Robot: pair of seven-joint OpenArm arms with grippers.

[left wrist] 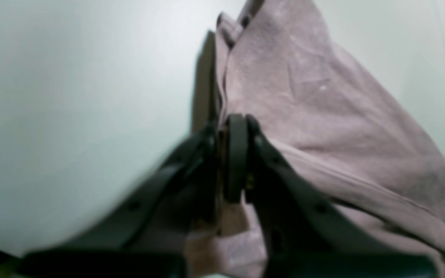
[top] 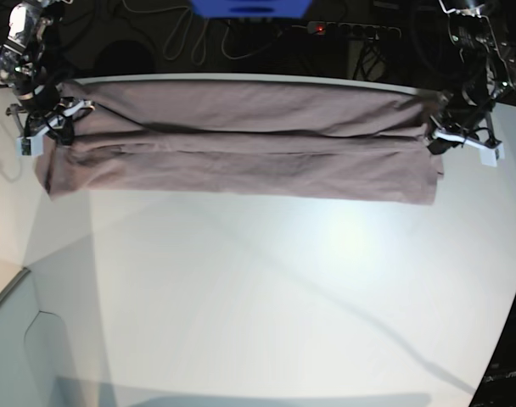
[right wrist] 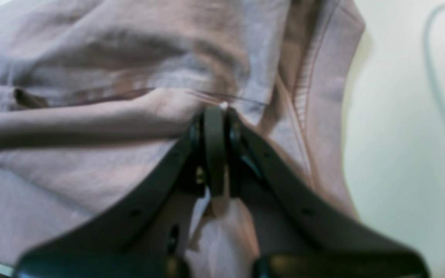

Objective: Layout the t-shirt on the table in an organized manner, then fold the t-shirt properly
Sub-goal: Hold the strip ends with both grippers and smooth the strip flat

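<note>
The mauve-grey t-shirt [top: 241,144] is pulled taut into a long, creased horizontal band across the far side of the white table [top: 258,288]. My left gripper [top: 434,140] pinches its end on the right of the base view. My right gripper [top: 54,119] pinches the opposite end. In the left wrist view the left gripper [left wrist: 228,131] is shut on a folded edge of the t-shirt [left wrist: 303,96]. The right wrist view has the right gripper [right wrist: 216,116] shut on bunched cloth of the t-shirt [right wrist: 110,58] beside a ribbed seam.
Behind the table's far edge lie dark cables [top: 182,38], a blue object [top: 249,7] and a power strip [top: 351,30] with a red light. The table's curved edge [top: 508,314] runs down the right. A thin grey cable [right wrist: 439,77] shadow shows in the right wrist view.
</note>
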